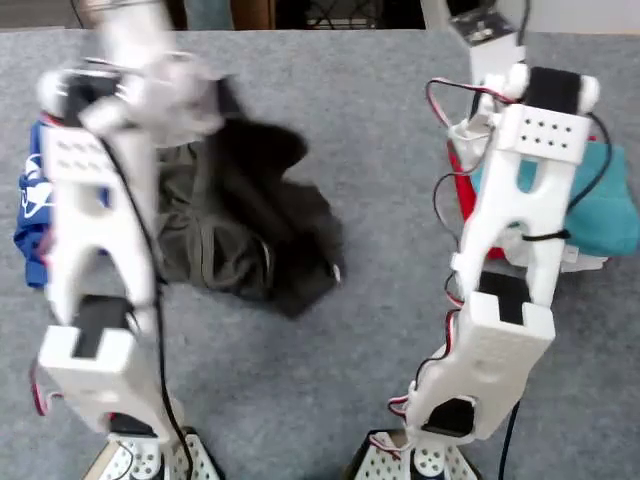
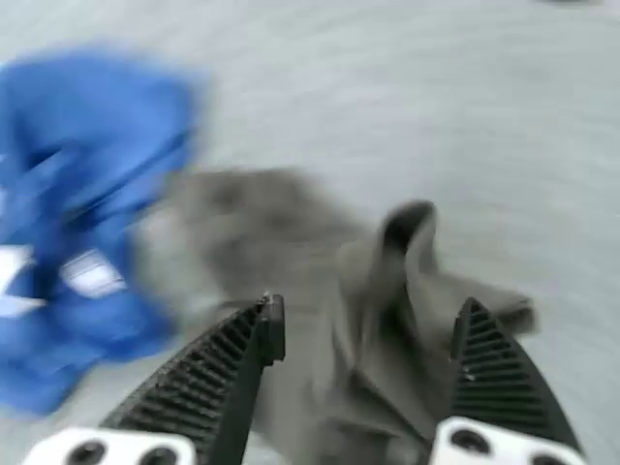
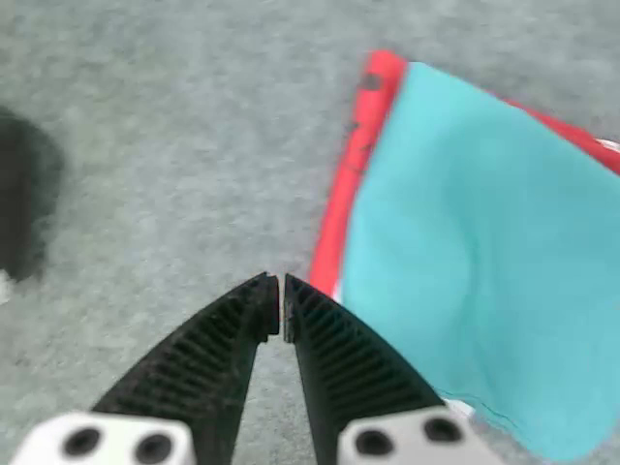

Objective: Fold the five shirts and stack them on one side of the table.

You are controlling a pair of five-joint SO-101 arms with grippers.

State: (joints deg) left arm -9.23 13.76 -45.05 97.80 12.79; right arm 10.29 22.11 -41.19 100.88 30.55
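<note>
On the grey table [image 1: 380, 150] the dark olive shirt [image 1: 220, 240] lay crumpled beside the blue shirt [image 1: 35, 200], well apart from the teal shirt [image 3: 484, 242] folded on the red shirt [image 3: 354, 184]. The left gripper [image 2: 373, 312] hung spread over the heap. It likely needed a single edge, not a bunched ridge, while the right gripper [image 3: 281, 291] sat pressed together beside the stack.

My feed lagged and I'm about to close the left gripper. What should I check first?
1. Left gripper open: ok.
2. Grey shirt between its fingers: ok, a fold rises there.
3. Grey shirt flat: not ok, bunched together.
4. Right gripper empty: ok, shut over bare table.
5. Teal shirt flat on red shirt: ok.
6. Blue shirt folded: not ok, crumpled.
</note>
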